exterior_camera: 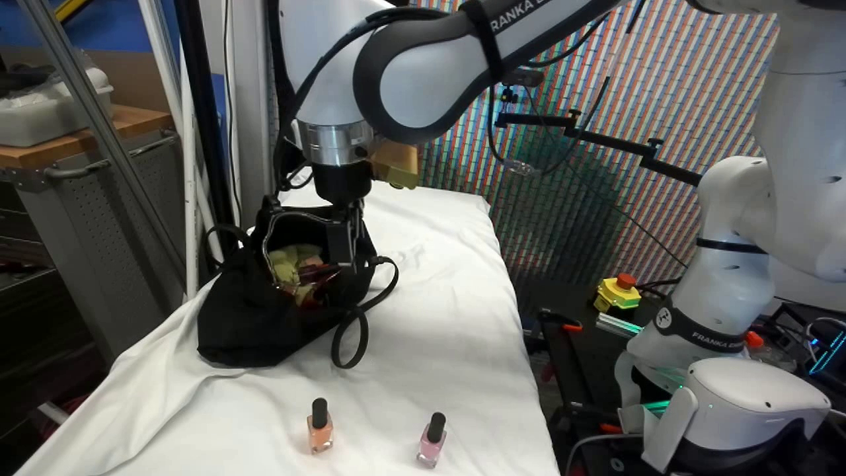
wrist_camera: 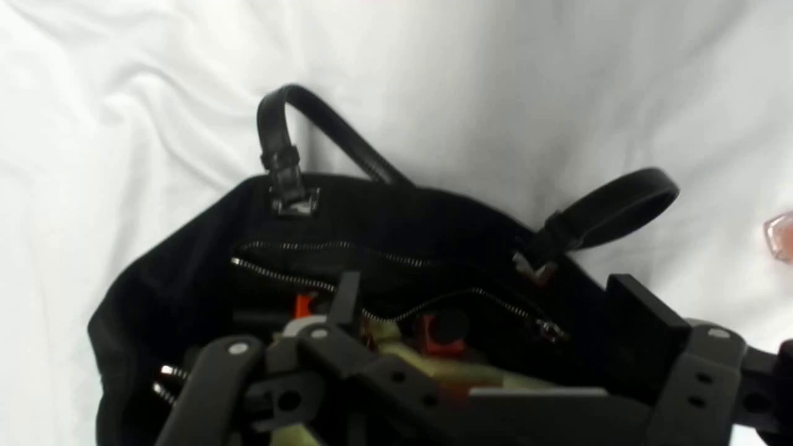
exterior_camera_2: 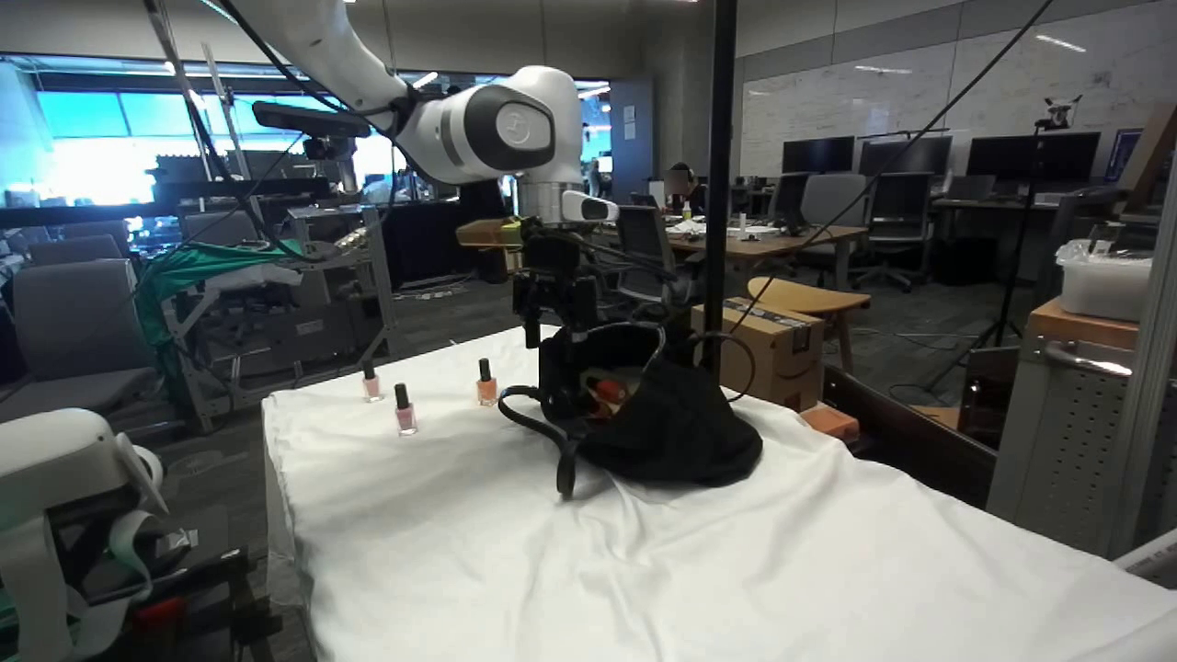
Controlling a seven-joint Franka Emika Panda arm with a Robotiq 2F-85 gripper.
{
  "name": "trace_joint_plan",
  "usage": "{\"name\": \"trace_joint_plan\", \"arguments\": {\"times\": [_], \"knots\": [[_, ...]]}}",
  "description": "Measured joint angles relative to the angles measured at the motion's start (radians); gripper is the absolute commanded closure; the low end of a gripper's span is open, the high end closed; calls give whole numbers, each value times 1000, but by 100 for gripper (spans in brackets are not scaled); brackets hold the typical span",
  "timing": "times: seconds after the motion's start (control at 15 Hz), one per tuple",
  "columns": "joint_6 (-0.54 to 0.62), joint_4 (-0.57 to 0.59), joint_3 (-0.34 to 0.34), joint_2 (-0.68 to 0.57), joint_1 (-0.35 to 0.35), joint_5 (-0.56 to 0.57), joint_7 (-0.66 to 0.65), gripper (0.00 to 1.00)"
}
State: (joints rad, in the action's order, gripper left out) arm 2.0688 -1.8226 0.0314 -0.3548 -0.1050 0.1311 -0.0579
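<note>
I have my claw spread wide, nothing gripped, at the mouth of the black bag, which shares the white cloth with three upright polish bottles (two pinkish, one orange).

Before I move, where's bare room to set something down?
In an exterior view, white cloth lies bare between the looped strap, the cloth's right edge and two polish bottles. Crowded: the mouth of the black bag, items inside, close by the tool.
</note>
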Motion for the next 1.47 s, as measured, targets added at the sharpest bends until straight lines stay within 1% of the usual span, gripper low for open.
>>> {"name": "trace_joint_plan", "arguments": {"times": [0.4, 0.73, 0.93, 1.13, 1.47], "knots": [[2, -232, 40, 139, -1, -75, 0, 0], [71, -353, 96, 162, -21, -148, 5, 0], [111, -387, 130, 158, -44, -179, 7, 0], [125, -393, 154, 157, -62, -205, 13, 0], [140, -393, 176, 154, -69, -263, 71, 0]]}}
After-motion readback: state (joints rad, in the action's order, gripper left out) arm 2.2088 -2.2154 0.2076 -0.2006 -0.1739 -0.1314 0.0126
